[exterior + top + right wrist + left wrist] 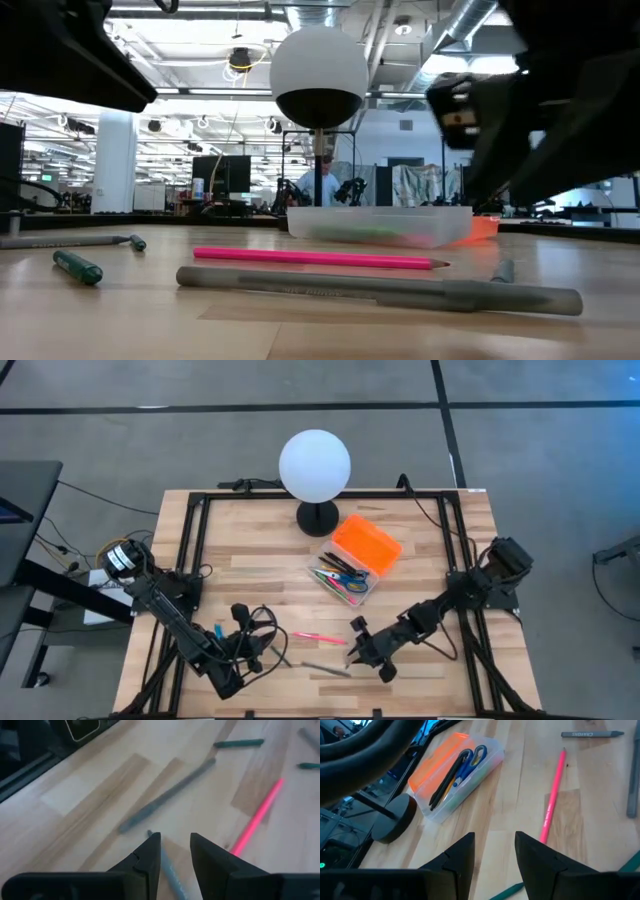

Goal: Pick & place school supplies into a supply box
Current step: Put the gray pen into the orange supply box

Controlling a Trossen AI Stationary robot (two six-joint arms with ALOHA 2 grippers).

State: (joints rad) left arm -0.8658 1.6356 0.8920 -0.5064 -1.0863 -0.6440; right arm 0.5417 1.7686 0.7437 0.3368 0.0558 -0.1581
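Supply box sits open mid-counter, just in front of the globe lamp, orange lid folded back, scissors and several pens already inside. Loose items lie on the near counter: pink pencil, grey pen, green marker.

Right gripper hovers low over a thin grey pen, jaws parted narrowly and empty, the pen's tip between them. Left gripper waits near the counter's front left, jaws narrowly parted, empty.

Judgement: step in hand is picking up that pen. Do it well by lowering straight, with the jaws squared across the pen's shaft, and closing near mid-length so it doesn't pivot or roll away.
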